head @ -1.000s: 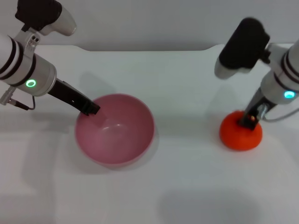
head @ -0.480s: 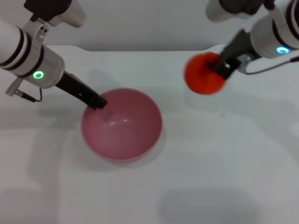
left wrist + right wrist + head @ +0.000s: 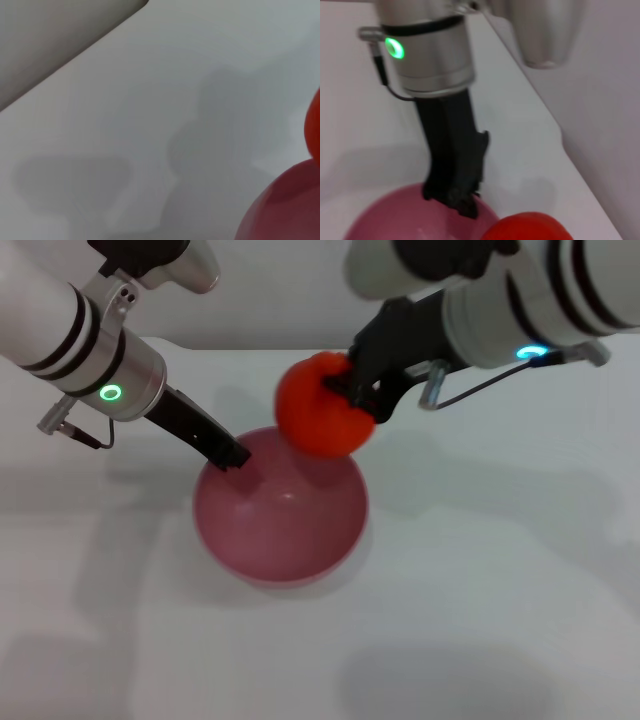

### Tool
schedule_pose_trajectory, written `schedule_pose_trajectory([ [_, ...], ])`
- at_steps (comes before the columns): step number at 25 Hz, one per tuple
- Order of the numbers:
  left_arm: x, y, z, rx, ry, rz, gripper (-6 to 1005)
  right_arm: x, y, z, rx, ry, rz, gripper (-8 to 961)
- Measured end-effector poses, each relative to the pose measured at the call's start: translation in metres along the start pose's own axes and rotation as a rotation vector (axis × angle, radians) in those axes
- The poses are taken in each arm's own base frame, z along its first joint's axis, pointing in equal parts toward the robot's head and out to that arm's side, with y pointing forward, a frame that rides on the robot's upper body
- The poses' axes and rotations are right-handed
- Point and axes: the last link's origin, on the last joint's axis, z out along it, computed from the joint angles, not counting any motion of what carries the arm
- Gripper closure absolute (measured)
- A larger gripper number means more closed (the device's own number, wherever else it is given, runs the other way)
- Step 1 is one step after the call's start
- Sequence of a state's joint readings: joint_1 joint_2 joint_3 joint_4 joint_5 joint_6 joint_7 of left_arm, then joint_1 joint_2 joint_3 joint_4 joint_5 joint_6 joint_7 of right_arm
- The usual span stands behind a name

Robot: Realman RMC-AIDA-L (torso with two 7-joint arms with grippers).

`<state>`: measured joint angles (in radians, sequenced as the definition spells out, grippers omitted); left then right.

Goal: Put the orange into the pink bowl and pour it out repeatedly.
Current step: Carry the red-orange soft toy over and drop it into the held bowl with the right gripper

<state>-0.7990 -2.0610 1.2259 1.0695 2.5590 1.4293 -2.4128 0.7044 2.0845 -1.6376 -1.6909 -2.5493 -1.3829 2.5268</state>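
Head view: the left gripper [image 3: 232, 455] pinches the pink bowl [image 3: 281, 507] by its rim, mid-table toward the back edge. The right gripper [image 3: 345, 392] clenches the orange [image 3: 318, 408], held above the bowl's far rim. The drop and the pour both remain.

Obstructed and cropped items
The orange [image 3: 318, 412] hid the pink bowl's [image 3: 280, 515] far rim; right gripper [image 3: 345, 390] fingertips were obscured.
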Motion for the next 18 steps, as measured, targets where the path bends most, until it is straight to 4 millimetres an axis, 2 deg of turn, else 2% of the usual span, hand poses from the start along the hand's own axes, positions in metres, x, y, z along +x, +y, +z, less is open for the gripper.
schedule_pose_trajectory([
  [5, 0.001, 0.0, 0.0, 0.005, 0.006, 0.001, 958, -0.004, 0.009, 0.005, -0.039, -0.023, -0.001, 869],
  [12, 0.002, -0.002, 0.0, 0.014, 0.014, 0.008, 958, -0.002, 0.01, 0.014, -0.048, -0.052, 0.029, 866],
  [18, 0.001, -0.004, 0.0, 0.02, 0.016, 0.007, 958, -0.002, 0.01, 0.014, -0.038, -0.068, 0.034, 643],
])
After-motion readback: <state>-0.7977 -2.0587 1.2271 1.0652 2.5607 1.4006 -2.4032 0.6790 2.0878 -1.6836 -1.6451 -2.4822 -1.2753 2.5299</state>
